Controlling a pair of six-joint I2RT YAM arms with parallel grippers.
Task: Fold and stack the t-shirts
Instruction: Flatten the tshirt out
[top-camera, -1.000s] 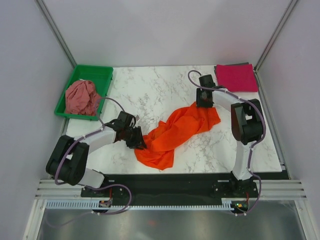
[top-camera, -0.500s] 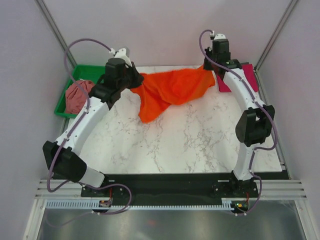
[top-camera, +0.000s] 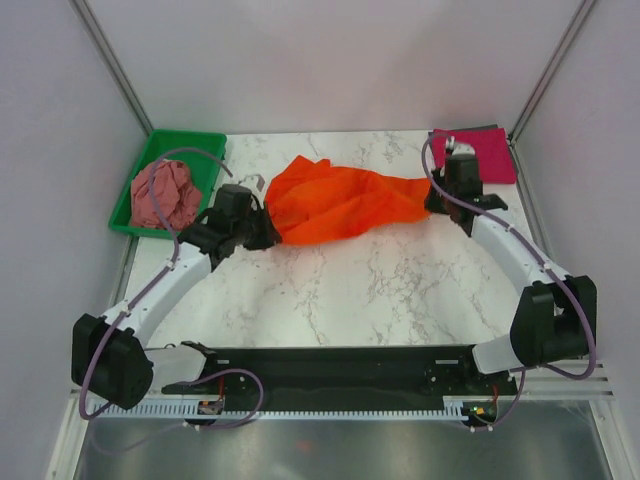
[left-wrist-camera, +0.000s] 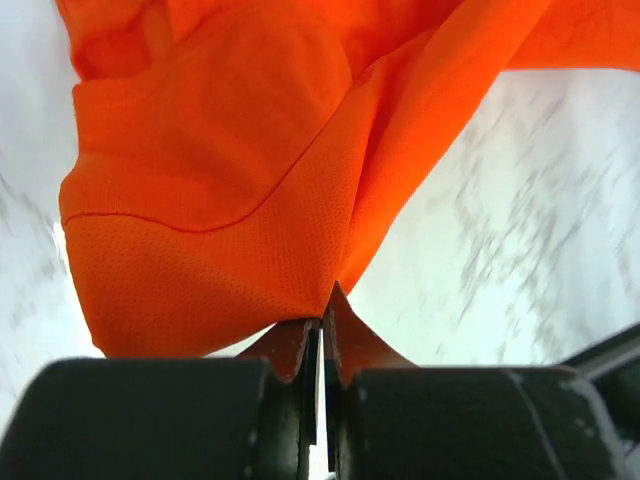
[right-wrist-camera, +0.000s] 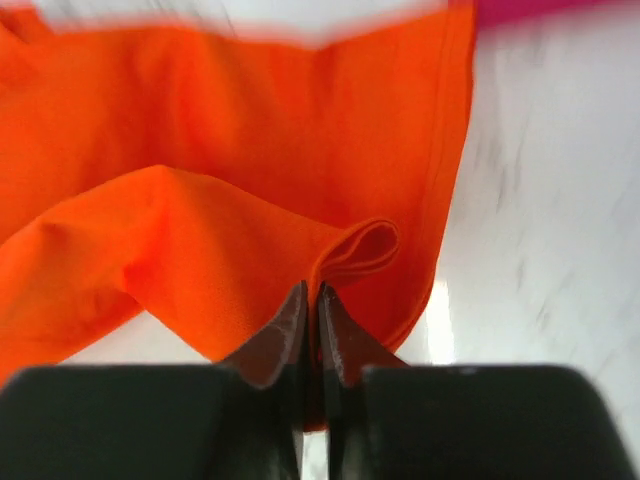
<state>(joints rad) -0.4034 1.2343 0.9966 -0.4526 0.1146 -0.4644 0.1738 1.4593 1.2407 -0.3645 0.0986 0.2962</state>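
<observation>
Plainly, the orange t-shirt (top-camera: 340, 200) is strung out sideways between the two arms over the far half of the marble table (top-camera: 380, 290), one end pinched by each arm. Holding it by two separated points looks meant to pull the bunched cloth out to its full width so it can be laid flat for folding. It is far from flat yet: the fabric gathers into ridges along its length and bulges near the left end, and I cannot tell whether its middle rests on the marble or hangs just above it. The left gripper (left-wrist-camera: 322, 335) has its jaws pressed nearly together, with only a sliver of a gap, clamping a thin pinch of the mesh-textured cloth where a seam curves away above it. The right gripper (right-wrist-camera: 312, 320) is likewise closed tight on a small fold of the shirt just beside a hemmed edge, a loop of cloth curling up over its tips. The magenta-pink t-shirt (top-camera: 480, 155) lies folded at the far right corner, close behind the right arm's wrist, a likely base for the stack. The dusty rose t-shirt (top-camera: 165, 195) sits crumpled in the green tray (top-camera: 190, 143) at the far left, not yet folded.
</observation>
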